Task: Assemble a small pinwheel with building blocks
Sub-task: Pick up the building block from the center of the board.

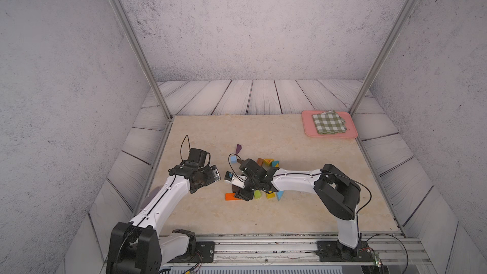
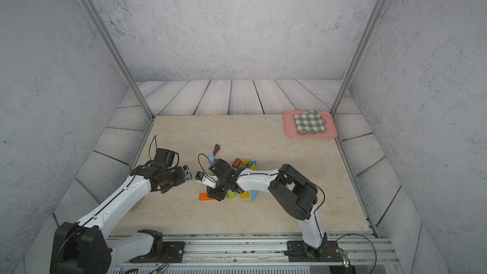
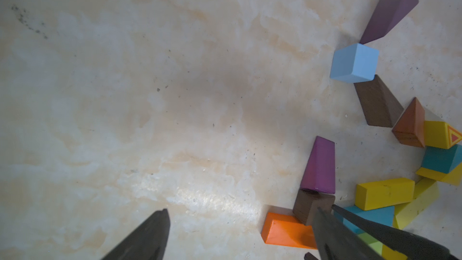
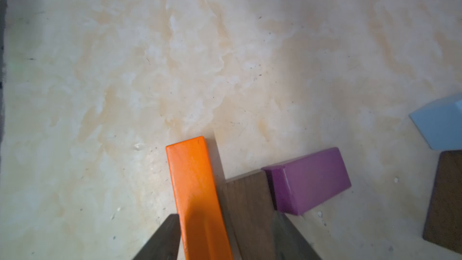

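the only marking to be read on the building blocks is a red-and-orange triangle outline painted on one face of the yellow triangle block; it carries no letters

the blocks are small painted wooden pieces with flat matte faces, lying loose in a cluster near the middle of the beige marbled table, mostly under the right arm's wrist. at the far edge of the cluster the dark purple wedge touches a corner of the light-blue cube, and the dark brown wedge sits against the cube's other side. beside that come a reddish-brown triangle, the marked yellow piece and a teal block. nearer the robot lie a yellow bar, a blue triangle and a green cube

the orange bar lies flat with a brown wedge alongside it, and a bright purple wedge butts against the brown one

the right gripper stands over these, its jaws partly apart with the orange bar and the brown wedge between them; whether they press on the wood cannot be told. the left gripper hangs over bare table beside the cluster, jaws spread wide with nothing between them

at the far right corner a green-checked cloth lies folded on a pink tray
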Controlling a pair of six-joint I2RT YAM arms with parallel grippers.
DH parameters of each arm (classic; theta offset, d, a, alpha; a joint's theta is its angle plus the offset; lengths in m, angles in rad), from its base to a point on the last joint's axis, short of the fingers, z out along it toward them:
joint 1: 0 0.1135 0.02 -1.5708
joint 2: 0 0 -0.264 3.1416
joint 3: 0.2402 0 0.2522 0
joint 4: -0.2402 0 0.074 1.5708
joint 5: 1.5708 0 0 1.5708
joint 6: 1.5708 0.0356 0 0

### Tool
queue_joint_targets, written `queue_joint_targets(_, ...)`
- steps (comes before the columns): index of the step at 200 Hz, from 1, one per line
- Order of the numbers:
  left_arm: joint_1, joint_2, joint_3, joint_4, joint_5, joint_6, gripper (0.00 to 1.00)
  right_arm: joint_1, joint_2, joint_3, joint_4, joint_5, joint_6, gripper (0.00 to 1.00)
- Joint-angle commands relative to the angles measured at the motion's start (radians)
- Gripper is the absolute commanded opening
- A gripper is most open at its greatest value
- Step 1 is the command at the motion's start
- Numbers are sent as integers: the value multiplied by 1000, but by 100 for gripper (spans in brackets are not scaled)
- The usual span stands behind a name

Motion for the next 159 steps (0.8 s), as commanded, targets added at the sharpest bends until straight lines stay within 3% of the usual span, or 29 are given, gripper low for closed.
queue_joint_targets(1,13,-11,-18,1,-15,16,96,-17,66,50,-64,-10,-19,60)
queue_joint_targets(85,22,21,-14,8,10,34,96,-57,160,149,-167,-64,-48,60)
queue_joint_targets(136,22,23,-1,-12,26,48,96,-57,123,98,-188,-141,-37,46)
queue_joint_targets(159,22,24,0,-12,24,49,96,-59,96,80,-196,-134,-15,45)
